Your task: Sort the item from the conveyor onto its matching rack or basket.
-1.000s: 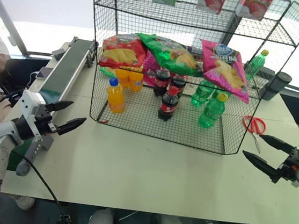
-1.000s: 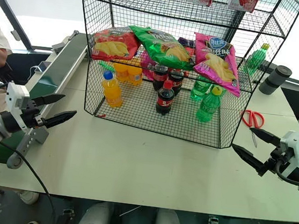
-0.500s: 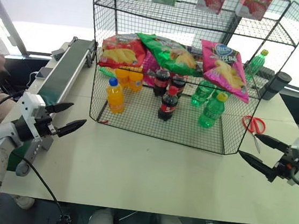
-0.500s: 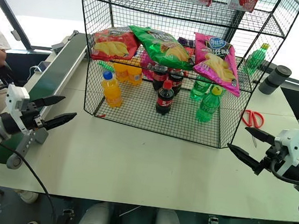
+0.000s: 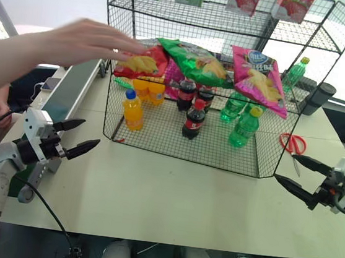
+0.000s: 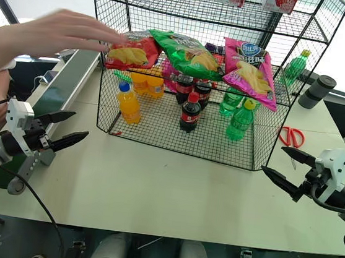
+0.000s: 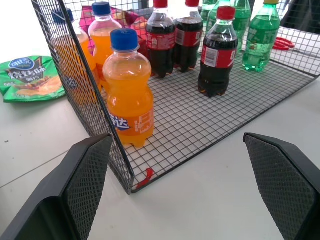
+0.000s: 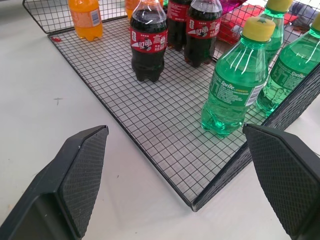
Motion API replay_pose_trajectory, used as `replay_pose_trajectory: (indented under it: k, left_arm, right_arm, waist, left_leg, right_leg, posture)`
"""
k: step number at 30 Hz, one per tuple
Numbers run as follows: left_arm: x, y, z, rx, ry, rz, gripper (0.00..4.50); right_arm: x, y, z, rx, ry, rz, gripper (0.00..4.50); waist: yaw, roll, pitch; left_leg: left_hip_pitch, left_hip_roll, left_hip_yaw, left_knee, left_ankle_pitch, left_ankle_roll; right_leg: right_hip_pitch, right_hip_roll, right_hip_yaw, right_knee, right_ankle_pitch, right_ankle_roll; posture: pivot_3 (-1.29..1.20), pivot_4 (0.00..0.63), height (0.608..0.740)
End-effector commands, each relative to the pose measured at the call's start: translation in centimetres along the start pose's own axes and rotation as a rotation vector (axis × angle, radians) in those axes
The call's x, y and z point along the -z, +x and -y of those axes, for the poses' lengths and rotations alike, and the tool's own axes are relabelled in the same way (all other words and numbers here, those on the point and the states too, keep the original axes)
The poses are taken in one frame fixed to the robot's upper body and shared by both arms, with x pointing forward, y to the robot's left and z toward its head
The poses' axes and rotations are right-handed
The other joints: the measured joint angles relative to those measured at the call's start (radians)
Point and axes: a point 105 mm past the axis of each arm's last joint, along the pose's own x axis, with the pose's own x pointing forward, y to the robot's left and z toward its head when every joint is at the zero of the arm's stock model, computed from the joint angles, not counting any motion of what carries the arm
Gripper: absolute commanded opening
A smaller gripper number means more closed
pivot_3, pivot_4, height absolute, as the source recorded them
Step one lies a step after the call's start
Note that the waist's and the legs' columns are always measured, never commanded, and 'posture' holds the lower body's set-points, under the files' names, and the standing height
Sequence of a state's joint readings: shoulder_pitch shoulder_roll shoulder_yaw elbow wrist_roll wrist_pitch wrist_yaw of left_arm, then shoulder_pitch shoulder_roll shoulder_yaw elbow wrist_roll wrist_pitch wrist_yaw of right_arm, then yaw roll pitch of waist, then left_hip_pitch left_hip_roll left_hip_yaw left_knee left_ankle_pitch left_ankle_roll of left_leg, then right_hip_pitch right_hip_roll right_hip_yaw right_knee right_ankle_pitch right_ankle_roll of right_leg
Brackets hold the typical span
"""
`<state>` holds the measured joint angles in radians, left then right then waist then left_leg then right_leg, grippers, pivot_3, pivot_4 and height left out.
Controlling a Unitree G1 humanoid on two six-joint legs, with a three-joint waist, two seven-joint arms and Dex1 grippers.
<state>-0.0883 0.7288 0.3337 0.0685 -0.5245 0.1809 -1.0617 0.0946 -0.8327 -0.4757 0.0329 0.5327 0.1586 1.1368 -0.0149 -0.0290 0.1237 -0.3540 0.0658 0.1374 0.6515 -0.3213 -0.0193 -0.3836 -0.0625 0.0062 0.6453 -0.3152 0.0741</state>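
Observation:
The item, a magenta-pink snack bag with a blue logo, lies on the right of the middle tier of the black wire rack, beside a green bag and a red bag. The dark green conveyor runs along the table's left side with nothing on its visible belt. My left gripper hovers open near the conveyor's near end, pointing at the rack's left front corner. My right gripper hovers open off the rack's right front corner. Neither holds anything.
A person's hand reaches from the left over the conveyor to the red bag. Orange, cola and green bottles stand on the rack's bottom tier. Red scissors and a dark cup sit right of the rack.
A person's arm has swung in from the left, over the conveyor, with the hand now at the red bag on the rack. Both grippers have stayed where they were, open.

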Motion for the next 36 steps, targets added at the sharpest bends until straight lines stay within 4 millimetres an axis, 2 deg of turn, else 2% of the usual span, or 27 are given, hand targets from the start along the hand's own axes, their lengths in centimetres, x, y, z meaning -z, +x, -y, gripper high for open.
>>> replay_pose_trajectory:
  k: [1, 24, 29, 36]
  left_arm:
    - [-1.05, -0.18, 0.09, -0.003, 0.040, 0.037, 4.46]
    - [-0.78, -0.01, 0.38, 0.008, 0.046, 0.036, 4.46]
    - [-0.72, 0.11, 0.51, 0.004, 0.055, 0.047, 4.46]
    - [-0.71, 0.25, 1.00, 0.024, 0.054, 0.052, 4.46]
  right_arm:
    - [-0.93, 0.35, -0.17, -0.013, -0.043, 0.029, 4.50]
    - [-0.58, 0.72, -0.08, -0.020, -0.049, 0.035, 4.50]
    - [-0.67, 0.76, 0.63, 0.002, -0.070, 0.039, 4.50]
    - [-0.46, 0.86, 0.25, -0.020, -0.061, 0.036, 4.50]
  waist:
    - [0.000, 0.000, 0.000]
    - [0.000, 0.000, 0.000]
    - [0.000, 0.000, 0.000]
    - [0.000, 0.000, 0.000]
  left_leg:
    - [0.000, 0.000, 0.000, 0.000, 0.000, 0.000]
    - [0.000, 0.000, 0.000, 0.000, 0.000, 0.000]
    - [0.000, 0.000, 0.000, 0.000, 0.000, 0.000]
    - [0.000, 0.000, 0.000, 0.000, 0.000, 0.000]
  right_leg:
    - [0.000, 0.000, 0.000, 0.000, 0.000, 0.000]
    - [0.000, 0.000, 0.000, 0.000, -0.001, -0.001]
    - [0.000, 0.000, 0.000, 0.000, -0.001, -0.001]
    - [0.000, 0.000, 0.000, 0.000, -0.001, -0.001]
  posture:
    - [0.00, 0.150, 0.727]
    - [0.00, 0.150, 0.727]
    - [0.00, 0.150, 0.727]
    - [0.00, 0.150, 0.727]
